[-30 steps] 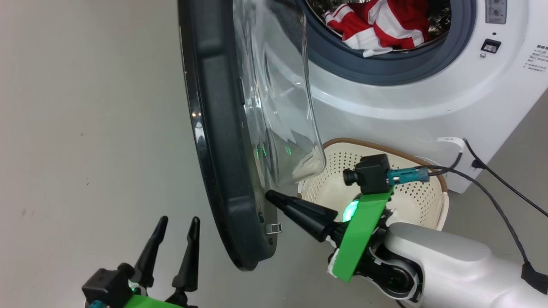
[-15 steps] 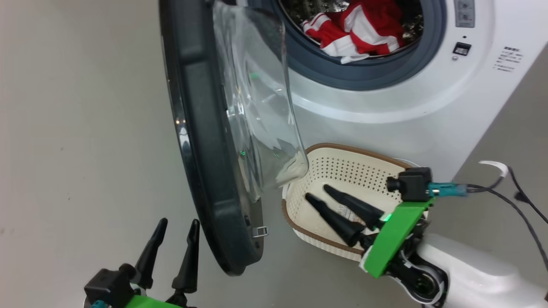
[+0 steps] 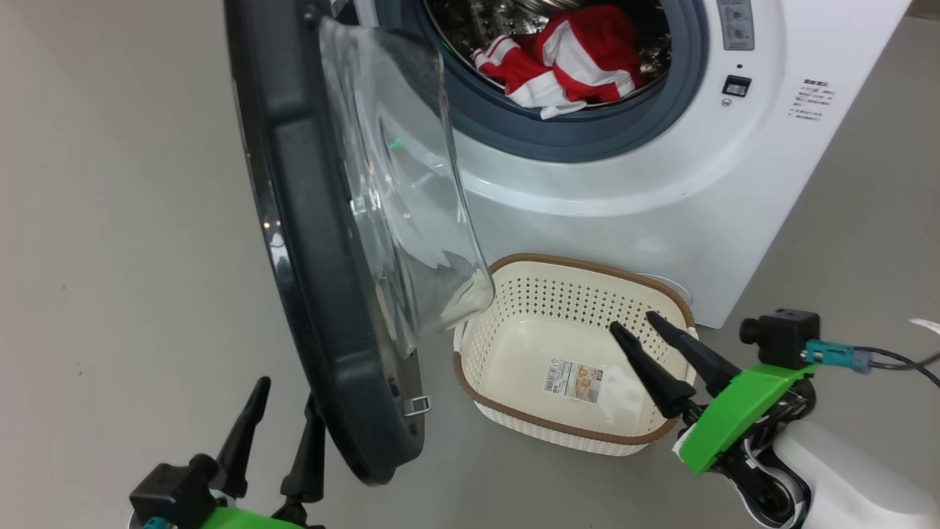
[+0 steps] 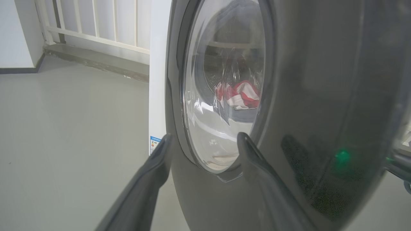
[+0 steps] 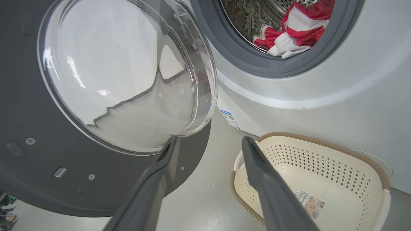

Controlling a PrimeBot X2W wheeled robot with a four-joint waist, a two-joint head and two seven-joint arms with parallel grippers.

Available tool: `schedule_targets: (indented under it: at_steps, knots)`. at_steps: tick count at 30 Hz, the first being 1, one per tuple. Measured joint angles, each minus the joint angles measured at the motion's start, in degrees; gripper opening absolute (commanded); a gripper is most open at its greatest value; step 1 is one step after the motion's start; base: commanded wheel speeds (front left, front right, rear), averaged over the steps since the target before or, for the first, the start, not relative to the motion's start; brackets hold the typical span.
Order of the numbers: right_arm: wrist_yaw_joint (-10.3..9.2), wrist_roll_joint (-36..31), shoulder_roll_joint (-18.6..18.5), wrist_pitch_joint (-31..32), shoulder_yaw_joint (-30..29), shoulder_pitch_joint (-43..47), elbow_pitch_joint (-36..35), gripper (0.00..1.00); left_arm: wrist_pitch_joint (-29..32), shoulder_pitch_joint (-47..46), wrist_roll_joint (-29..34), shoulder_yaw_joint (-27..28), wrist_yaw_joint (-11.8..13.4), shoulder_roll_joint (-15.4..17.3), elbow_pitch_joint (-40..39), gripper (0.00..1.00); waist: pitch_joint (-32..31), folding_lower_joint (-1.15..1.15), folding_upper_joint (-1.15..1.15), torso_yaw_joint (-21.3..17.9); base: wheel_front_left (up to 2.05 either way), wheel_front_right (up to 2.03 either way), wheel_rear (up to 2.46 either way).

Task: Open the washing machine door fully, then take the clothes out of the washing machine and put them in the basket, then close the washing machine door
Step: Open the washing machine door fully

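From the head view, the large round washing machine door (image 3: 308,257), with its glossy black rim and bulging clear glass bowl, stands swung out from the big white front-loading washing machine (image 3: 661,198). The bright red, white-striped fabric clothes (image 3: 565,62) lie inside the steel drum, well apart from both claws. The left claw (image 3: 288,393) sits at the lower left with its two dark fingers spread and empty, just beside the door's lower edge. The right claw (image 3: 633,322) is also spread and empty, its tips over the right end of the small cream-white perforated plastic basket (image 3: 514,301) with the brown woven-look rim, which stands on the grey floor (image 3: 110,220) in front of the machine. In the left wrist view, the left claw (image 4: 204,136) points at the door's (image 4: 321,96) outer face close ahead. Whether it touches cannot be told. The clothes (image 4: 239,94) show through the glass. In the right wrist view, the right claw (image 5: 210,139) is parted, with the door's (image 5: 32,160) inner face to its left, the basket (image 5: 321,141) low to its right and the clothes (image 5: 295,25) far beyond its tips in the drum.
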Motion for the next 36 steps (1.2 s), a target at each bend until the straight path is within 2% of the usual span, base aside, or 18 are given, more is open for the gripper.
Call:
schedule_targets:
  at_steps: [10, 17, 21, 28, 36]
  knots:
    - [0.01, -18.8, 3.9, -0.1, -15.9, 5.9, 0.7, 1.00, 0.0, 0.1, 1.0, 1.4, 0.0, 0.0, 0.1, 1.00, 0.0, 0.00, 0.00, -1.9, 0.00, 0.00, 0.00]
    - [0.01, -32.2, 7.8, -0.3, -26.5, 9.9, -2.9, 1.00, 0.0, 0.1, 1.0, 2.0, 0.0, 0.0, 0.2, 1.00, 0.1, 0.00, 0.00, -1.9, 0.00, 0.00, 0.00]
    - [0.01, -38.2, 9.6, -0.3, -30.5, 12.1, -5.4, 1.00, 0.0, 0.1, 1.0, 2.2, 0.0, 0.0, 0.2, 1.00, 0.1, 0.00, 0.00, -1.6, 0.00, 0.00, 0.00]
    - [0.01, -43.5, 13.0, -0.4, -36.7, 15.9, -9.1, 1.00, 0.0, 0.1, 1.0, 2.5, 0.0, 0.0, 0.2, 1.00, -0.2, 0.00, 0.00, -1.4, 0.00, 0.00, 0.00]
    - [0.01, -46.1, 14.9, -0.4, -38.8, 19.6, -9.2, 1.00, 0.0, 0.1, 1.0, 2.6, 0.0, 0.0, 0.2, 1.00, -0.4, 0.00, 0.00, -1.3, 0.00, 0.00, 0.00]
